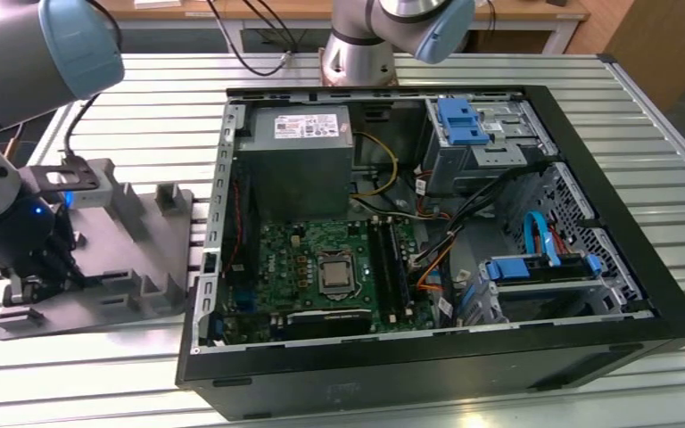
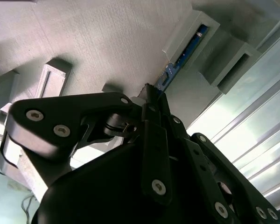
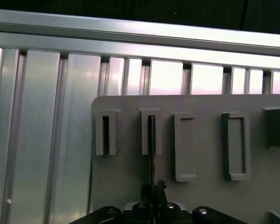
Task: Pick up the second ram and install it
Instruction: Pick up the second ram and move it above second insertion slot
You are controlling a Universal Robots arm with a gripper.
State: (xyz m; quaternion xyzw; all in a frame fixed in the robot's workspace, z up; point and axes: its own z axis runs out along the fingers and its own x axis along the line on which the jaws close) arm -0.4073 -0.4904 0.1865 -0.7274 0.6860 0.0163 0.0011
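The second ram (image 2: 184, 53) is a thin stick with a blue board, standing on edge in a slotted block of the grey plastic tray (image 2: 107, 42). Edge-on, the second ram (image 3: 151, 140) reads as a dark line running from that block on the tray (image 3: 126, 177) down into my gripper (image 3: 151, 192). My gripper (image 2: 151, 95) has its black fingers drawn together on the stick's near end. In the exterior view my gripper (image 1: 36, 287) is low over the tray (image 1: 128, 267) at the exterior view's left.
An open computer case (image 1: 438, 357) lies at the exterior view's right of the tray, with the green motherboard (image 1: 307, 267) and its memory slots (image 1: 392, 263) inside. Several raised blocks (image 3: 235, 144) stand on the tray. The ribbed metal table (image 3: 46, 140) surrounds everything.
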